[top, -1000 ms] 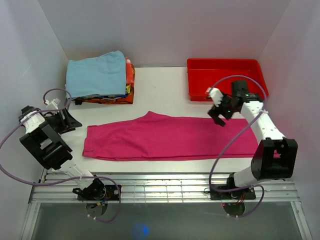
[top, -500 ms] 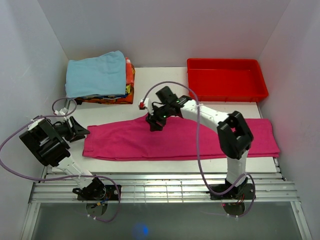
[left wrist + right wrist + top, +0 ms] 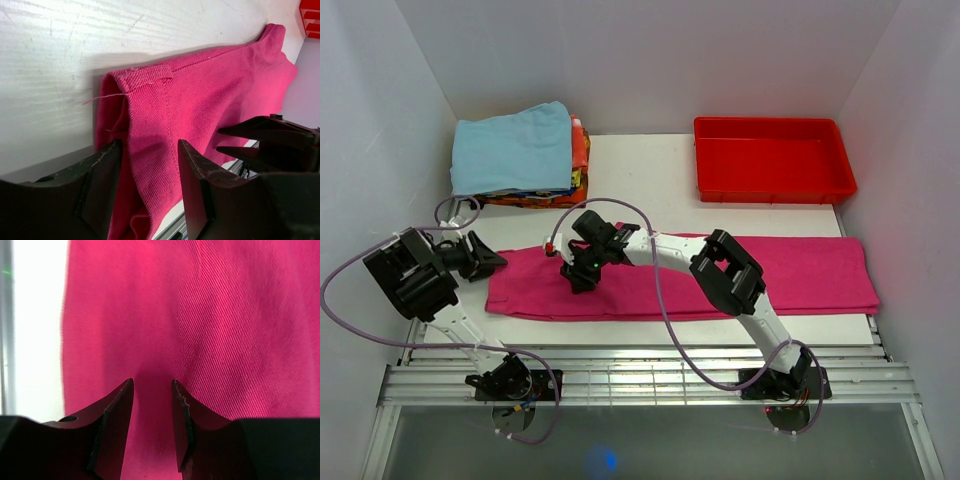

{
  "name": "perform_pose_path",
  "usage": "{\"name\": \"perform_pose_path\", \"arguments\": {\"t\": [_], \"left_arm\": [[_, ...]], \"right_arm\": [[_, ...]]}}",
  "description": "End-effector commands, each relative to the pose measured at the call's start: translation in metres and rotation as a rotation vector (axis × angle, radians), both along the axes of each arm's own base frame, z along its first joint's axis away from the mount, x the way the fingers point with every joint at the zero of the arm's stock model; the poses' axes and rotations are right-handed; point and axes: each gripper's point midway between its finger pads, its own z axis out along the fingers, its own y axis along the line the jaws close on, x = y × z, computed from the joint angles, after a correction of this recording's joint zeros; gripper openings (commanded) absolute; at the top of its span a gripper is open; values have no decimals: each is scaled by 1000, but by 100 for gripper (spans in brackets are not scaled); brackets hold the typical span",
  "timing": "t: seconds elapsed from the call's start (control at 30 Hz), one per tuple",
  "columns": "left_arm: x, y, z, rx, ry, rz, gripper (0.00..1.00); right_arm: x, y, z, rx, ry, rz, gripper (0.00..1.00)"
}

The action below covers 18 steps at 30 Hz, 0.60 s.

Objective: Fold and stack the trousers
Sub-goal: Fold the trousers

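Magenta-pink trousers [image 3: 790,275] on a white desk [image 3: 650,175], with red and light blue nearby.
The trousers are one plain magenta-pink with no pattern; up close a fine diagonal twill weave shows, and a pale pink thread hangs loose at the hem. The tray [image 3: 775,188] is solid glossy red. The folded cloth [image 3: 510,150] is plain light blue and tops a stack of cloths [image 3: 545,198] in orange, red and yellow with dark print. The left arm [image 3: 410,280] and right arm [image 3: 665,250] are white with black joints, and their cables [image 3: 660,300] are lilac. The left claw [image 3: 150,147] and right claw [image 3: 152,385] are black. The walls [image 3: 640,60] are pale grey-lilac and the rail [image 3: 640,375] is silver.
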Motion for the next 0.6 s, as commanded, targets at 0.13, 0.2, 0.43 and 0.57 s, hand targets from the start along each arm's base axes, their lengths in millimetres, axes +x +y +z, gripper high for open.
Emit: {"name": "perform_pose_path", "arguments": {"t": [0.13, 0.2, 0.43, 0.57], "left_arm": [[34, -4, 30, -77, -130, 9, 32], [40, -5, 44, -123, -158, 15, 18], [72, 20, 66, -59, -219, 64, 0], [82, 46, 35, 50, -153, 102, 2]], "right_arm": [[-7, -2, -39, -97, 95, -20, 35], [-9, -4, -47, -122, 96, -21, 32], [-14, 1, -52, -142, 109, 4, 27], [-20, 5, -47, -125, 128, 28, 27]]}}
